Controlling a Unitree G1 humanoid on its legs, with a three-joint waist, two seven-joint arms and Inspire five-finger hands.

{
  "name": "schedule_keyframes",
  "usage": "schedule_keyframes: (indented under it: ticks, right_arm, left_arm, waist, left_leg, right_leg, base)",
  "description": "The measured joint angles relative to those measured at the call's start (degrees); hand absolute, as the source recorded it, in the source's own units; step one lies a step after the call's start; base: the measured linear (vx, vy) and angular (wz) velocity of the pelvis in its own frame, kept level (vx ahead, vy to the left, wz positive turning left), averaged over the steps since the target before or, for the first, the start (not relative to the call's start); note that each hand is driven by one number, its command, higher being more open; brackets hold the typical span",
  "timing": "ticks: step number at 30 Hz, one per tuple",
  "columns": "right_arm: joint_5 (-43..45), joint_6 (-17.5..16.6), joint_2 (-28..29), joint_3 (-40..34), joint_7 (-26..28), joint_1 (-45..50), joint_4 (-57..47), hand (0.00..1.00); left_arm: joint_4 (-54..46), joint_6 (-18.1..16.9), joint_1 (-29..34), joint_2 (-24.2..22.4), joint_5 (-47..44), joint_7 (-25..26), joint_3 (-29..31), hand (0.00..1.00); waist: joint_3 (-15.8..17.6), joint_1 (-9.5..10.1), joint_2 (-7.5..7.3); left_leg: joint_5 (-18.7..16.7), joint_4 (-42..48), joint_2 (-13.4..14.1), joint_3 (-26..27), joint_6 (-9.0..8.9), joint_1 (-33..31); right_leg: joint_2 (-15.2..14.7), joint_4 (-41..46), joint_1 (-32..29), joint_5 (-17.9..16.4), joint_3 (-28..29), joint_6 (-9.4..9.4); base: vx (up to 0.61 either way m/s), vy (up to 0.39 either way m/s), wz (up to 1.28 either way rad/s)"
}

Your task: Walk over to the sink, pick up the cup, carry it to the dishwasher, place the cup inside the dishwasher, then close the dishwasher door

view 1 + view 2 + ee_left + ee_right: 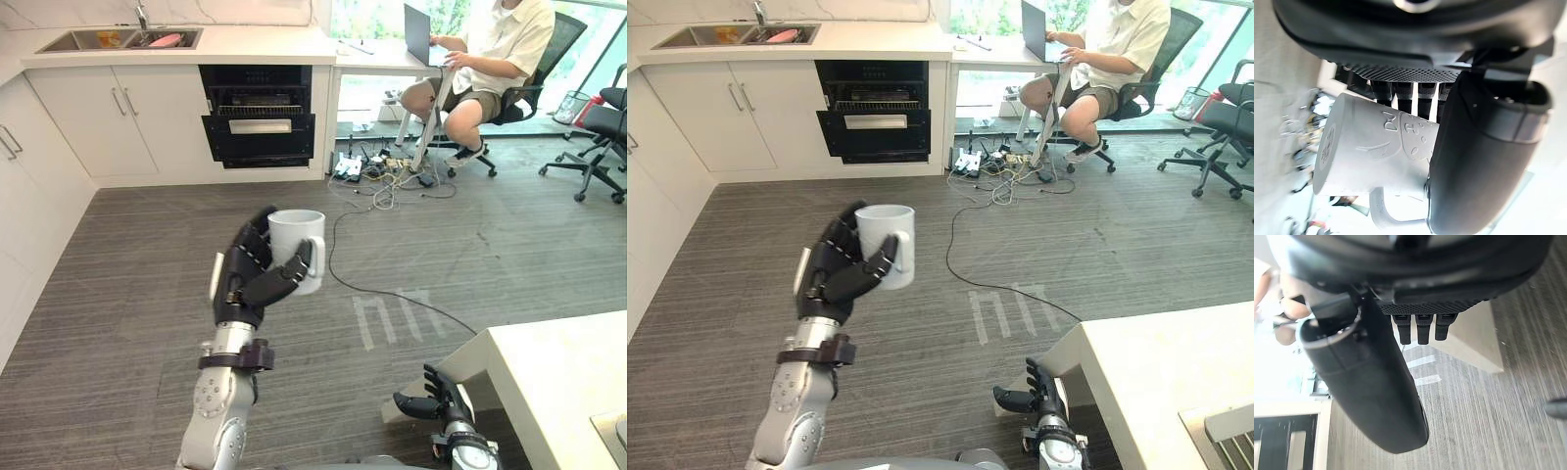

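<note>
My left hand [247, 282] is raised over the floor in mid-room, shut on a white cup [292, 238]. The cup stands upright with its handle [1382, 219] toward the right; my thumb lies across its front and my fingers wrap its far side. The dishwasher [259, 116] is a black unit under the counter at the far wall, its door [260, 137] hanging part-way down and a rack showing inside. The sink [69, 43] is set in the counter at the far left with a few items in it. My right hand [433, 399] hangs low by a table corner, open and holding nothing.
White cabinets [108, 108] run along the far wall and left side. A person [490, 49] sits at a desk with a laptop at the far right, with loose cables [382, 176] on the floor and an office chair [598, 137] nearby. A pale table [558, 382] fills the near right.
</note>
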Motion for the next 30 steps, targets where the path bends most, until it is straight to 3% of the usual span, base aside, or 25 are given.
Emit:
schedule_keyframes:
  ticks: [3, 5, 8, 10, 11, 12, 13, 17, 19, 20, 21, 23, 26, 28, 29, 30]
  right_arm:
    - [4.71, -0.01, 0.98, 0.11, 0.68, -1.34, -0.36, 0.90]
    - [5.88, -0.18, 0.84, 0.07, 0.71, -2.13, -0.38, 0.90]
    - [5.94, -1.11, 0.67, -0.05, 0.52, -4.64, -0.40, 0.90]
    - [6.07, -1.49, 0.31, -0.36, 0.10, -6.97, -0.60, 0.90]
    - [6.32, -1.96, -0.64, -0.46, -0.39, -8.15, -1.24, 0.90]
    - [6.33, -1.99, -0.84, -0.49, -0.46, -8.36, -1.40, 0.90]
    - [6.33, -2.19, -1.61, -0.95, -0.92, -9.30, -2.43, 0.90]
    - [5.10, -2.13, -1.20, -3.00, -1.41, -9.71, -4.66, 0.90]
    - [3.31, -1.62, -1.01, -3.15, -1.84, -9.70, -5.87, 0.90]
    - [2.67, -1.33, -1.02, -3.16, -1.88, -9.69, -6.70, 0.90]
    - [0.63, -1.07, -0.82, -3.12, -2.05, -9.64, -8.10, 0.90]
    - [-1.06, -0.99, -0.88, -3.16, -2.29, -9.54, -10.29, 0.90]
    - [-2.69, -1.49, -1.10, -4.12, -2.54, -9.76, -14.86, 0.90]
    - [-3.13, -1.46, -1.97, -4.57, -3.23, -9.75, -15.20, 0.90]
    - [-3.14, -1.44, -2.20, -4.64, -3.40, -9.57, -15.19, 0.90]
    - [-3.23, -1.36, -2.40, -5.21, -3.47, -8.97, -15.22, 0.90]
  left_arm:
    - [2.13, 1.10, -0.08, 0.04, -0.08, -0.01, -0.69, 0.30]
    - [2.09, 1.50, -0.09, -0.15, -0.12, -0.07, -0.68, 0.30]
    - [1.95, 1.48, -0.09, -0.34, -1.15, 0.32, 1.72, 0.30]
    - [1.75, 1.43, -0.12, -1.18, -1.22, 0.45, 4.21, 0.30]
    - [1.69, 1.25, -0.11, -1.87, -1.29, 0.92, 5.75, 0.30]
    - [1.65, 1.18, -0.12, -1.99, -1.31, 1.01, 5.94, 0.30]
    - [1.33, 0.82, -0.19, -2.26, -1.50, 1.15, 6.38, 0.30]
    - [-1.67, 0.76, 1.58, -1.87, -2.30, 0.68, 6.69, 0.30]
    - [-3.27, 0.75, 1.94, -1.96, -2.29, 0.40, 6.69, 0.30]
    - [-3.70, 0.75, 1.93, -1.84, -2.29, 0.32, 6.73, 0.30]
    - [-4.86, 0.77, 2.02, -1.16, -2.17, 0.28, 6.68, 0.30]
    - [-5.82, 0.59, 2.05, -1.00, -2.16, 0.20, 6.68, 0.30]
    - [-7.17, -0.05, 1.96, -0.53, -2.17, 0.20, 7.68, 0.30]
    - [-7.13, -0.27, 1.75, 0.27, -2.18, 0.31, 8.10, 0.30]
    - [-7.06, -0.27, 1.65, 0.29, -2.17, 0.34, 8.11, 0.30]
    - [-7.00, -0.27, 1.45, 0.13, -2.17, 0.38, 8.38, 0.30]
  waist:
    - [0.05, 0.17, 0.12]
    - [0.03, 0.43, 0.38]
    - [0.59, 2.96, 1.20]
    - [1.80, 3.04, 1.68]
    - [2.11, 3.15, 2.50]
    - [2.19, 3.20, 2.87]
    - [3.15, 3.71, 4.33]
    - [3.92, 4.33, 3.36]
    - [4.19, 4.18, 3.01]
    - [4.36, 3.85, 2.88]
    - [4.85, 2.65, 2.72]
    - [4.79, 2.58, 2.60]
    - [4.67, 1.98, 2.53]
    - [4.64, 0.99, 2.52]
    - [4.63, 0.56, 2.55]
    - [4.47, -0.39, 2.50]
  left_leg:
    - [1.58, 0.45, -1.30, -1.14, -1.88, -1.90]
    - [1.96, 2.06, -1.84, -4.83, -1.88, -4.08]
    - [2.67, 3.34, -1.89, -6.06, -1.77, -7.11]
    - [-0.25, 6.32, 0.99, 1.69, -1.68, -9.62]
    - [-2.44, 11.56, 5.08, 11.32, -1.32, -12.57]
    - [-2.56, 12.10, 5.71, 12.58, -1.13, -12.76]
    - [-1.23, 13.50, 7.07, 15.13, -0.53, -12.84]
    - [-6.64, 19.85, 2.18, 14.51, 2.48, -14.94]
    - [-10.20, 23.30, 0.40, 14.41, 4.21, -14.50]
    - [-11.13, 23.71, -0.15, 14.07, 5.25, -14.25]
    - [-12.19, 23.59, -1.03, 12.34, 6.21, -12.69]
    - [-12.81, 22.17, -1.21, 11.28, 6.32, -10.94]
    - [-12.47, 16.70, -2.01, 8.83, 5.55, -7.13]
    - [-12.70, 13.69, -2.10, 6.32, 4.85, -3.25]
    - [-13.12, 13.41, -2.10, 5.54, 4.28, -2.22]
    - [-13.91, 13.33, -2.01, 3.68, 2.85, -0.67]
  right_leg:
    - [-0.77, 0.04, 0.37, -0.60, -3.17, -0.03]
    - [-1.72, 0.02, 1.15, -1.40, -8.31, -0.34]
    - [-2.49, 0.01, 2.17, -1.99, -15.76, -1.00]
    - [-3.36, -0.39, 3.46, -1.98, -20.47, -1.03]
    - [-3.76, -0.16, 3.59, -2.31, -23.30, -0.60]
    - [-3.77, 0.03, 3.60, -2.37, -23.59, -0.50]
    - [-4.80, 3.57, 3.16, -4.61, -24.47, 0.75]
    - [-11.18, 11.65, 1.22, -10.33, -24.38, 4.51]
    - [-14.03, 21.09, -0.73, -11.36, -21.57, 4.33]
    - [-14.79, 25.97, -2.81, -10.56, -19.50, 2.90]
    - [-14.05, 34.30, -7.10, -9.87, -13.99, 0.47]
    - [-11.45, 35.32, -10.12, -10.86, -11.44, 1.01]
    - [-6.86, 26.21, -16.08, -10.64, -11.33, 1.35]
    - [-2.93, 14.99, -19.39, -5.78, -9.85, 0.92]
    - [-2.20, 13.97, -19.85, -3.33, -8.97, 0.52]
    - [-0.85, 12.65, -19.81, 1.78, -7.80, -0.53]
  base:
    - [0.00, -0.049, 0.65]
    - [-0.02, -0.044, 1.42]
    - [-0.06, -0.018, 1.27]
    - [-0.14, -0.006, 1.29]
    - [-0.10, 0.040, 0.88]
    - [-0.05, 0.118, 0.89]
    - [-0.06, 0.236, 0.38]
    - [0.02, 0.250, 0.32]
    - [0.18, 0.259, 0.16]
    - [0.20, 0.212, 0.46]
    - [0.24, 0.174, 0.53]
    - [0.28, 0.115, 0.39]
    - [0.36, 0.040, 0.38]
    - [0.46, -0.022, 0.58]
    - [0.55, -0.068, 0.83]
    - [0.61, -0.095, 0.79]
